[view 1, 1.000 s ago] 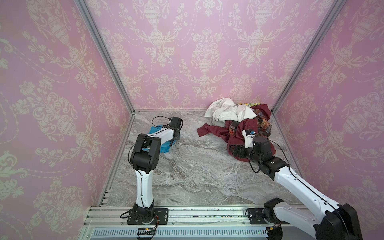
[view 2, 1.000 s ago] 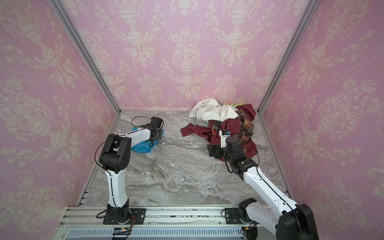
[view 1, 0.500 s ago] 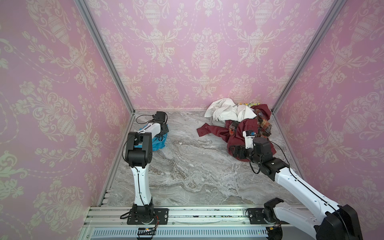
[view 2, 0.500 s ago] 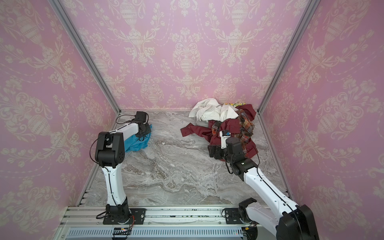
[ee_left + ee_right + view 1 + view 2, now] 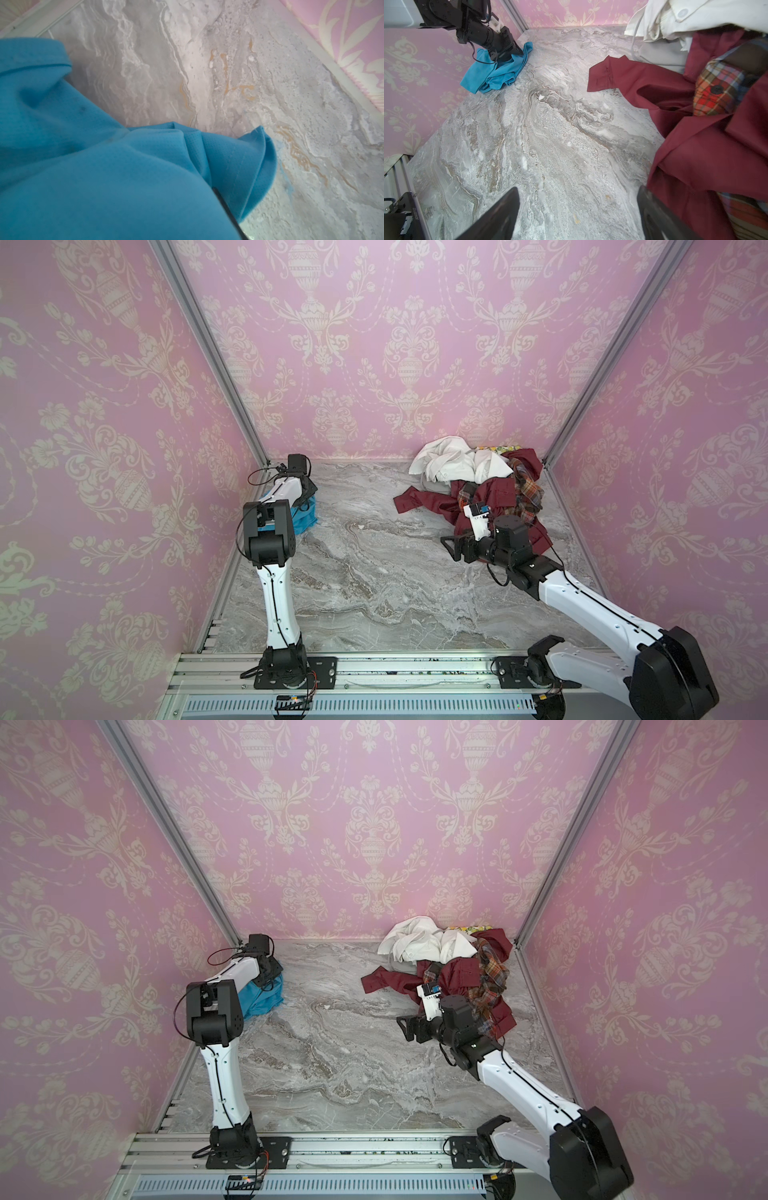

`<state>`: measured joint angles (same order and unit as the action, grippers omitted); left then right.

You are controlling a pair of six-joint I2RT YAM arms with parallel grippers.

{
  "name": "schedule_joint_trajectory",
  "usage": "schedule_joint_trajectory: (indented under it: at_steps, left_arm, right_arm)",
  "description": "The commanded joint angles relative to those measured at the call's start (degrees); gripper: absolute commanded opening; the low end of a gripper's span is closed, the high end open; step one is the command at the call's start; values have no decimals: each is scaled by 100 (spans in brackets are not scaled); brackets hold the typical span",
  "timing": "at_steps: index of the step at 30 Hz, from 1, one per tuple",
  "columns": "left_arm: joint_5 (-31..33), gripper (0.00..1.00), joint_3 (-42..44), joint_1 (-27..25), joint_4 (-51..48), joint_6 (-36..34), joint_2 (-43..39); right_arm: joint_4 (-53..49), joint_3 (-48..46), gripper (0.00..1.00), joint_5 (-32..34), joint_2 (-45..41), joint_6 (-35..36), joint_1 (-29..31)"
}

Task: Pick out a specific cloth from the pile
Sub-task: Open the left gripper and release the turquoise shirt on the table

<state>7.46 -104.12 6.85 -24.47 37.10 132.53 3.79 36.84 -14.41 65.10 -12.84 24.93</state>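
The turquoise cloth (image 5: pixel 305 517) (image 5: pixel 266 999) lies crumpled on the marble table by the left wall, apart from the pile (image 5: pixel 478 485) (image 5: pixel 451 965) in the back right corner. My left gripper (image 5: pixel 308 491) (image 5: pixel 272 971) (image 5: pixel 510 52) is down on the cloth's far end. In the left wrist view the cloth (image 5: pixel 104 166) covers the jaws, and only one dark finger edge (image 5: pixel 226 209) shows. My right gripper (image 5: pixel 451 548) (image 5: pixel 409 1029) (image 5: pixel 578 193) hovers open over bare marble at the near edge of the pile, holding nothing, one finger beside the maroon shirt (image 5: pixel 695 155).
The pile holds a white garment (image 5: pixel 449 460), a plaid shirt (image 5: pixel 528 489) and a bit of yellow floral fabric (image 5: pixel 505 448). Pink walls close in on three sides, with aluminium posts (image 5: pixel 216 360) at the corners. A metal rail (image 5: pixel 395 668) runs along the front.
My left arm has swung left, carrying the turquoise cloth from the table's left-middle to the left wall. The right arm has moved a little to the left.
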Motion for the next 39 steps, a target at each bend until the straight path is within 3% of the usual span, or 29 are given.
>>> schedule_joint_trajectory:
  at_steps: [1,6,7,10,19,28,39]
  left_arm:
    - [-231,51,-224,-43,-512,163,134]
    - [-246,69,-205,-153,-658,-100,-215]
    - [-270,80,-172,-181,-672,-158,-301]
    - [-328,99,121,-257,-603,-280,-689]
    - [-813,99,745,-405,-318,-552,-1548]
    - [-1085,99,1065,-891,16,-1252,-2276]
    - [19,99,1290,-1152,-946,-2525,-2679]
  right_arm:
    - [208,304,90,-92,155,264,165]
    - [-51,385,94,-42,124,367,324]
    - [-100,385,94,-29,70,377,335]
    - [-261,329,95,38,-148,375,331]
    - [-981,280,96,488,-869,321,329]
    - [-1424,324,96,826,-1230,282,301]
    - [-1575,394,96,817,-1262,93,156]
